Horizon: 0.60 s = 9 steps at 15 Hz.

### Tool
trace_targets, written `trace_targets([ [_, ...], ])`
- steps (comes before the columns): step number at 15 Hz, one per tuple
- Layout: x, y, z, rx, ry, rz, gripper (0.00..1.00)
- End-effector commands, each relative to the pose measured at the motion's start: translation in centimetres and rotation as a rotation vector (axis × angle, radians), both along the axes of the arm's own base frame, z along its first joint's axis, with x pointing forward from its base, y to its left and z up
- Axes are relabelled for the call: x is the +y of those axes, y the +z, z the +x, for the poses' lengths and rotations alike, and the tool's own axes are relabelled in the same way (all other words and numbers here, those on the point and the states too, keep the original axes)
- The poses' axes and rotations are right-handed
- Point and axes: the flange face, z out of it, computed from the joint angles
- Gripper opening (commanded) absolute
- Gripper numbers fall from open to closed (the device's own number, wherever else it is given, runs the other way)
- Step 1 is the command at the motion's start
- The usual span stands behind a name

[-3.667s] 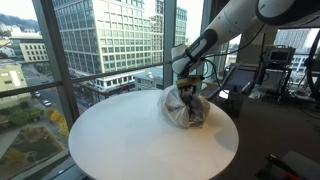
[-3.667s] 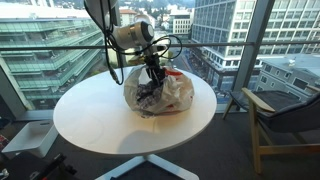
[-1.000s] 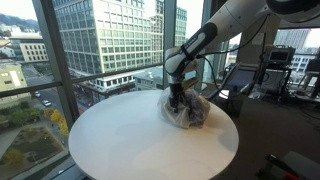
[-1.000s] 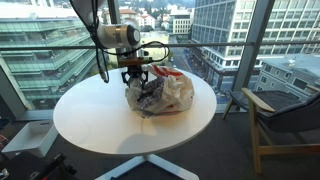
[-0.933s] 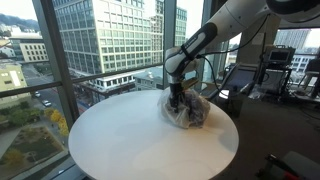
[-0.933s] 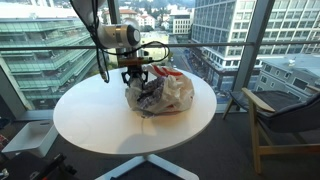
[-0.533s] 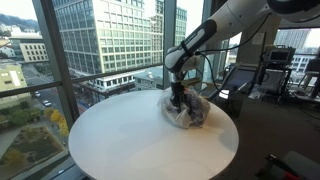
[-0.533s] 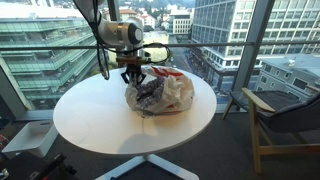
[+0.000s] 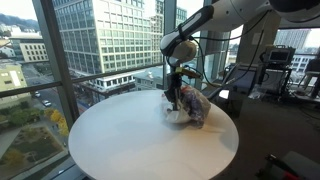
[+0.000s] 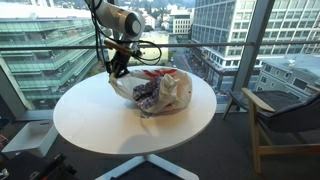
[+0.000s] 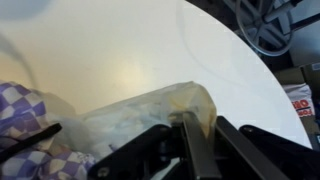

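I have the gripper (image 10: 116, 70) clamped on the plastic bag's (image 10: 160, 92) left rim, the bulk lying right of and below it.

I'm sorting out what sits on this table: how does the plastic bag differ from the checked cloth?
The plastic bag is cloudy white; the checked cloth is opaque, purple and white. The bag encloses the cloth, which lies inside it. The gripper pinches the bag's edge, stretched up off the table; the cloth sits low in the bag. Both are soft and crumpled.
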Motion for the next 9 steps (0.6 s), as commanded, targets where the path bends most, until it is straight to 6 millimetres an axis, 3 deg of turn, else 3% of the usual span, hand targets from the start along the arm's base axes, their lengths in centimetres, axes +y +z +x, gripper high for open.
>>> trace_targets([
  [1, 3.1, 4.7, -0.2, 0.023, -0.022, 0.115, 0.11],
  [9, 8.6, 14.5, -0.5, -0.172, 0.031, 0.200, 0.10],
])
